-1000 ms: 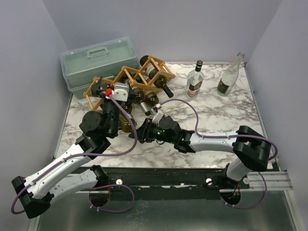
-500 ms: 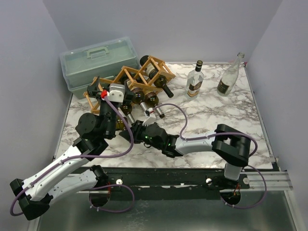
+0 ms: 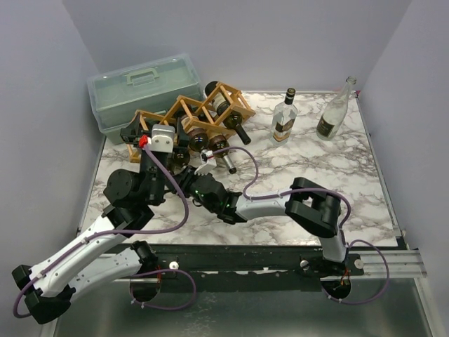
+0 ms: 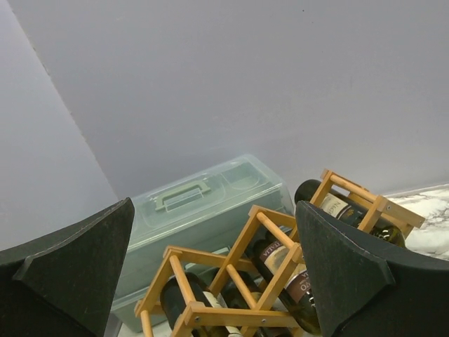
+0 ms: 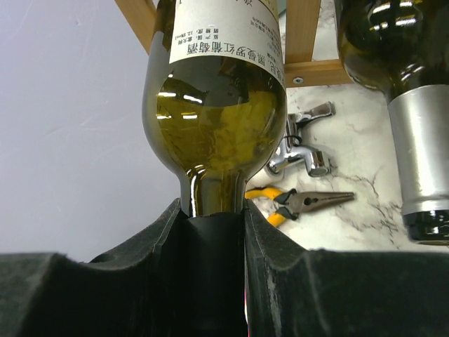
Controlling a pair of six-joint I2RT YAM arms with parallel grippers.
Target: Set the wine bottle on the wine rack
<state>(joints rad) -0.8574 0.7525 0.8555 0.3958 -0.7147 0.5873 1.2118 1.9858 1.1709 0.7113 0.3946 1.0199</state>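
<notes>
My right gripper (image 5: 216,219) is shut on the dark neck of the green wine bottle (image 5: 217,105). The bottle has a white label, and its body reaches up between the wooden slats of the wine rack (image 5: 303,35). From above, the right gripper (image 3: 188,177) sits at the rack's (image 3: 210,112) near left side, and my left arm covers most of the bottle. My left gripper (image 3: 140,130) hovers open over the rack's left end, holding nothing. Its wrist view looks out between wide-apart fingers (image 4: 70,281) over the rack (image 4: 270,232), which holds several dark bottles.
A pale green toolbox (image 3: 144,88) stands behind the rack. A bottle with a silver capsule (image 5: 421,140) lies just right of the held one. Yellow-handled pliers (image 5: 302,202) and a chrome tap (image 5: 302,151) lie on the marble. Two upright bottles (image 3: 284,119) (image 3: 335,111) stand back right.
My right arm has stretched left and away, carrying the bottle into the rack's near left side. My left gripper, still open, has stayed over the rack's left end.
</notes>
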